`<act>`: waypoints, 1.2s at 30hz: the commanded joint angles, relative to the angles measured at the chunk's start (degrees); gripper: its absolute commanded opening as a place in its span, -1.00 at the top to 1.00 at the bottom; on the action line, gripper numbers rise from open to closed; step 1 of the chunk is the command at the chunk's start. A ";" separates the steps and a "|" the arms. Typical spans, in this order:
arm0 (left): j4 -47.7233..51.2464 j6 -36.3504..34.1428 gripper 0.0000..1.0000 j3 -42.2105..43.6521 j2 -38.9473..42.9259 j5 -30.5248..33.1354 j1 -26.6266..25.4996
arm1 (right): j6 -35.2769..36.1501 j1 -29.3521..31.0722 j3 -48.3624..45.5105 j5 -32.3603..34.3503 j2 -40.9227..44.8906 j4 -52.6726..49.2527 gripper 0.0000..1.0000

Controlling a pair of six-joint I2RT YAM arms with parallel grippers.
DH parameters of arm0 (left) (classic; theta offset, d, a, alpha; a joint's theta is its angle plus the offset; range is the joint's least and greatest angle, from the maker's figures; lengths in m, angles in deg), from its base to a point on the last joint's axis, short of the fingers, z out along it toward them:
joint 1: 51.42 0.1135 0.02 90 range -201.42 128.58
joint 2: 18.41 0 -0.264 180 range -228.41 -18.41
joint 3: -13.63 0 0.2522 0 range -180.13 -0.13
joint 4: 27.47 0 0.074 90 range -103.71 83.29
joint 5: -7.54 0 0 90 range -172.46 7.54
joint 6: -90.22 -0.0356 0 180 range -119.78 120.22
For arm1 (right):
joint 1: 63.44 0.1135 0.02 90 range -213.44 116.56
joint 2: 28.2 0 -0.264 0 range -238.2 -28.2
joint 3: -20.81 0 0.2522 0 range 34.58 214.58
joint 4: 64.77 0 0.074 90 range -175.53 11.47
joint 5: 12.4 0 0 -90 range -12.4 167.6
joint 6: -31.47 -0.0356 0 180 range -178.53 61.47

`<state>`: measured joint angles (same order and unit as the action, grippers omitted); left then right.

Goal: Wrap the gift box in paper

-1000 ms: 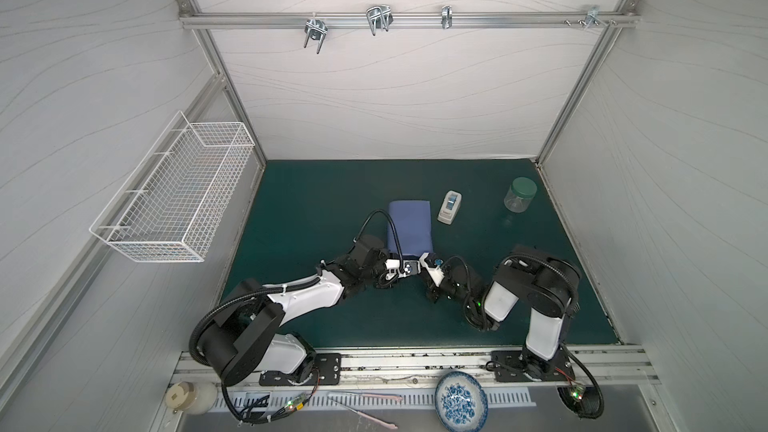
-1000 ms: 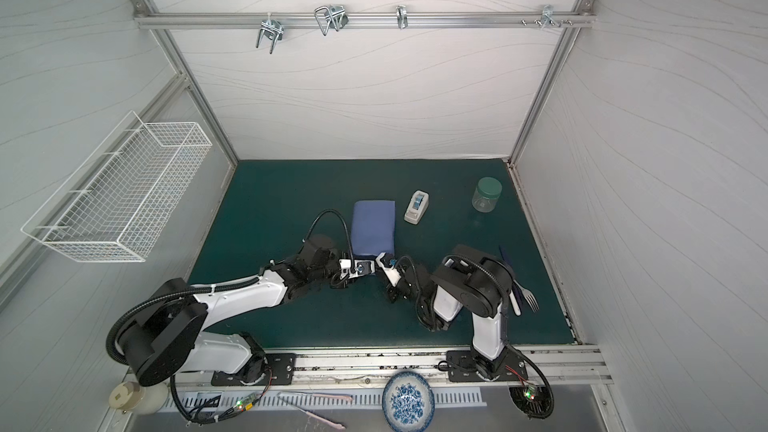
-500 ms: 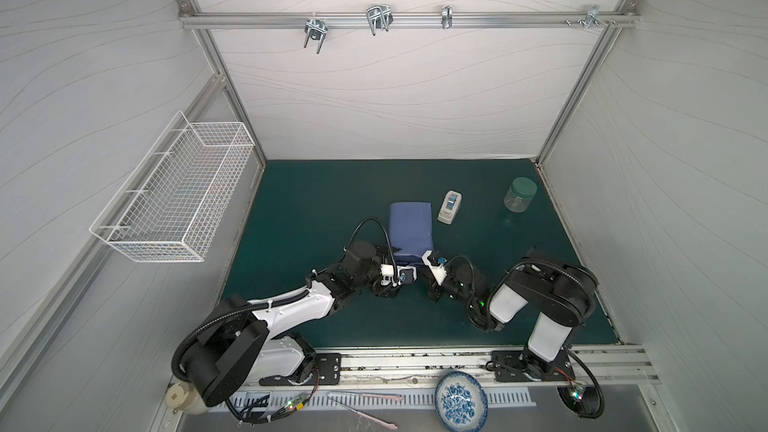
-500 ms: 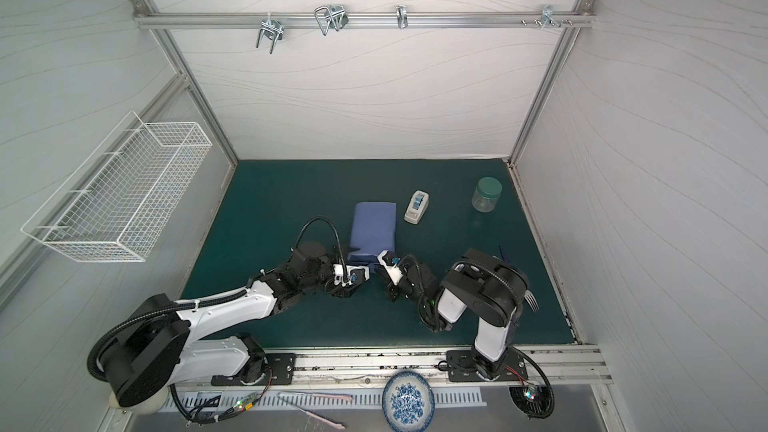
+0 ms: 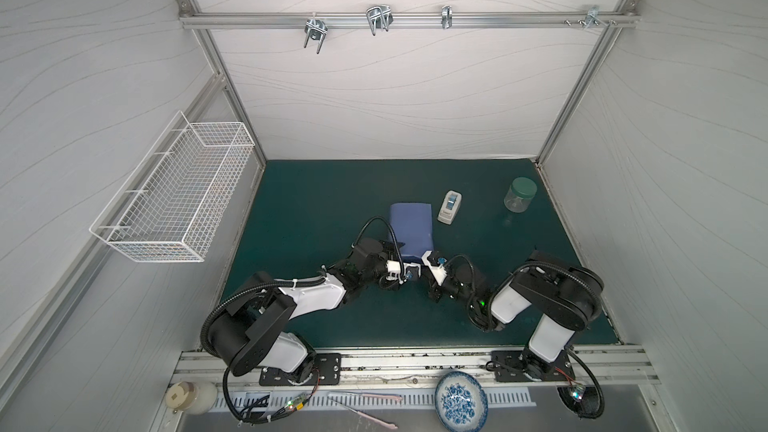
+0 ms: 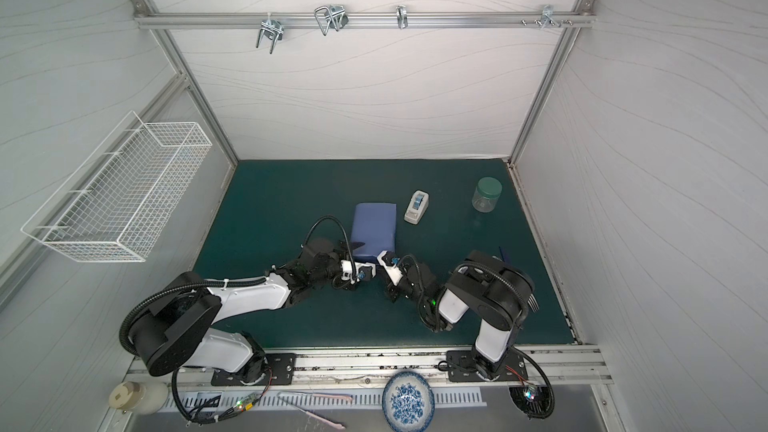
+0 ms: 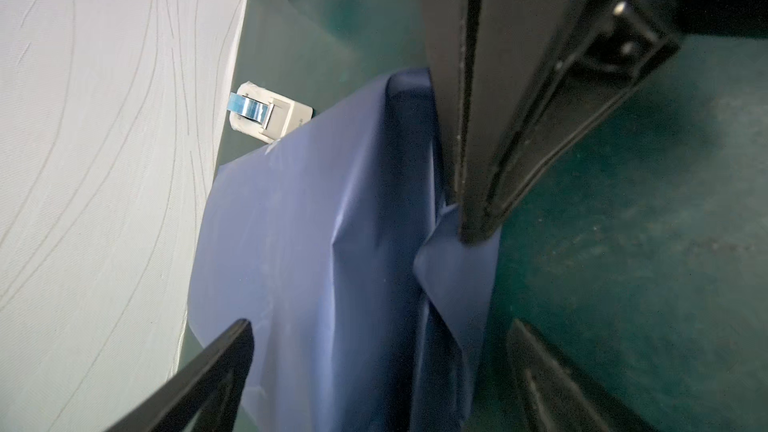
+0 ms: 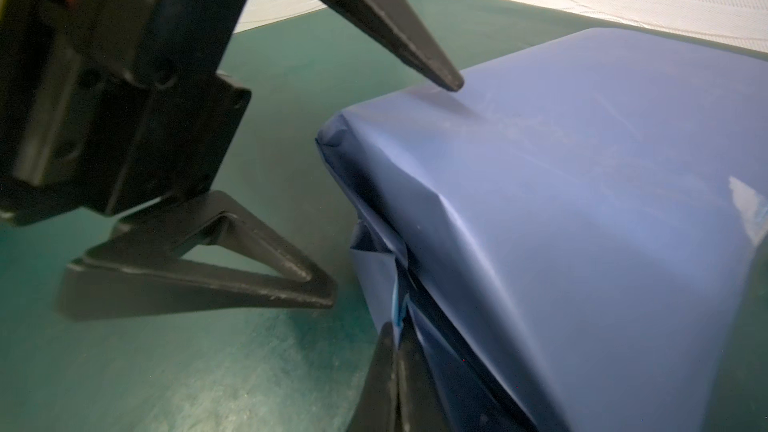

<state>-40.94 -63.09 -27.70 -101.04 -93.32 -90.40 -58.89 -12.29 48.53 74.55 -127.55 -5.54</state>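
- Left gripper (image 8: 390, 189) stands spread at the near left corner of the wrapped gift box. One fingertip sits at the edge of the paper (image 8: 582, 201) on top, its partner lies low by the mat, and nothing is held.
- Right gripper (image 7: 478, 226) is pressed together, its tip against the folded flaps at the near end. Whether any paper is caught between the fingers cannot be told.
- White panelled walls (image 5: 395, 97) in an aluminium frame close the cell on three sides, with a rail (image 5: 498, 20) of metal hooks across the back.
- Dark green mat (image 5: 316, 209) covers the floor, flat and lightly scuffed.
- White wire basket (image 5: 178, 193) hangs on the left wall.
- Indigo paper hides the gift box entirely. It lies near the mat's middle, its long axis running from the robot's side toward the back wall. The far end is smooth and the near end is creased, with loose folds.
- Clear jar (image 5: 519, 195) with a green lid stands well apart, near the right wall.
- White tape dispenser (image 5: 449, 207) lies just beside the far right corner, apart from the paper.
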 commanded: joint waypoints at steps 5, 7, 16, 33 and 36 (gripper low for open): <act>-5.34 -2.30 -0.91 -1.94 -4.37 0.73 0.50 | 1.21 0.57 0.91 -1.11 3.26 -1.28 1.00; -6.19 -2.21 -0.86 -1.87 -5.36 0.49 0.56 | 1.62 0.52 1.20 -1.08 3.80 -1.80 1.00; -7.65 -1.10 -0.57 -1.53 -7.01 -0.14 0.84 | 2.91 0.52 1.76 -0.85 4.30 -2.83 1.00; -7.86 0.05 -0.46 -1.02 -8.05 -0.07 0.88 | 5.13 0.44 3.27 0.22 6.19 -6.18 0.95; -7.64 0.03 -0.50 -1.00 -8.07 0.09 0.84 | 5.66 0.44 3.28 -0.82 6.27 -5.69 0.97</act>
<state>-49.20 -63.61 -28.20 -107.72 -92.57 -89.81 -55.02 -12.29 50.50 75.23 -122.85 -12.81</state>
